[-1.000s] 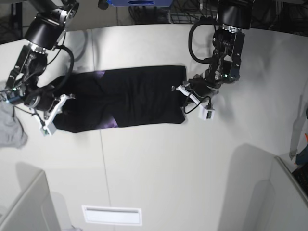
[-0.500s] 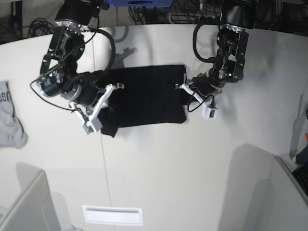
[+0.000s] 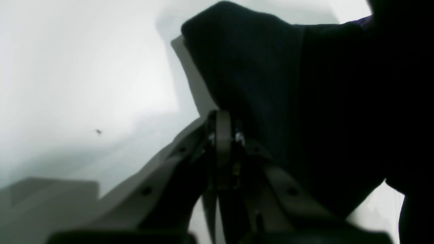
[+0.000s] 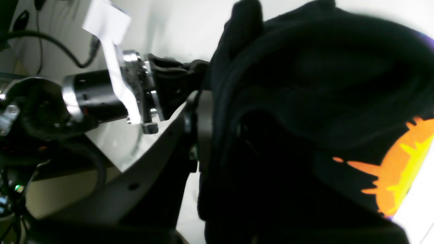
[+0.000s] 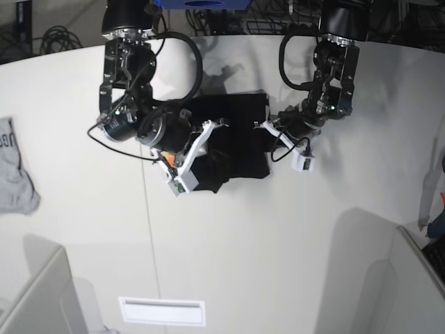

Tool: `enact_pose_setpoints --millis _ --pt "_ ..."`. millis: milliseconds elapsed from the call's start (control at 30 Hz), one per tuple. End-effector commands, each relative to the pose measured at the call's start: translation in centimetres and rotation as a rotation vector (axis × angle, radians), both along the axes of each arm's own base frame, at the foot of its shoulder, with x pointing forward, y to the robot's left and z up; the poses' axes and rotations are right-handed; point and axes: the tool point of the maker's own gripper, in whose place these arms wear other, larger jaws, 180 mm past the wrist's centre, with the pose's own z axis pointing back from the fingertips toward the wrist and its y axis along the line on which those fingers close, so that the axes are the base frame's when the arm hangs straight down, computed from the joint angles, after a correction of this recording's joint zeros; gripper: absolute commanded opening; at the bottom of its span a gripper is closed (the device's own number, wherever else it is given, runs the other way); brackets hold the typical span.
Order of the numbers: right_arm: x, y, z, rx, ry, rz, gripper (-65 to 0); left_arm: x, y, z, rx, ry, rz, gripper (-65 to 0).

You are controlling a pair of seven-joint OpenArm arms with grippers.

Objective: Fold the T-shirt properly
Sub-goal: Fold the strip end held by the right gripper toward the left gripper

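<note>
A: Item one, nearest the base camera?

B: Bench (image 5: 229, 243), white, with a seam line running front to back. Small grey garment (image 5: 14, 177) at its edge, well apart from everything else.

A: Item two?

B: T-shirt (image 5: 233, 142), black, bunched mid-bench between the two arms. Orange-yellow print (image 4: 396, 176) shows in the right wrist view.

A: Right end effector?

B: Right end effector (image 5: 186, 161), on the base view's left, clamped on a thick gather of the T-shirt; black cloth fills the space between its fingers (image 4: 200, 125) in its own camera.

A: Left end effector?

B: Left end effector (image 5: 274, 136), on the base view's right, at the T-shirt's other edge. Its jaws are pinched narrow on a fold of black cloth (image 3: 271, 84), bench beneath.
</note>
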Motion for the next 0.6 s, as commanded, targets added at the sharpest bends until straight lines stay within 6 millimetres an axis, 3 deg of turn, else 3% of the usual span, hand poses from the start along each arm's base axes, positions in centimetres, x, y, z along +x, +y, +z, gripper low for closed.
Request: enact_pose_setpoints --millis 0,333,567 --pt "0.9 0.8 1.4 0.050 -0.049 -0.002 -65.0 -0.8 1.1 -1.0 0.061 0.054 -0.003 -65.0" --pt "0.9 1.4 -1.0 0.064 0.024 -0.015 -65.0 0.0 0.7 0.7 0.054 0.002 -0.013 -65.0" --pt "1.0 1.6 -2.4 0.072 0.061 -0.025 -65.0 -0.4 3.3 0.8 0.103 0.000 -0.003 -65.0"
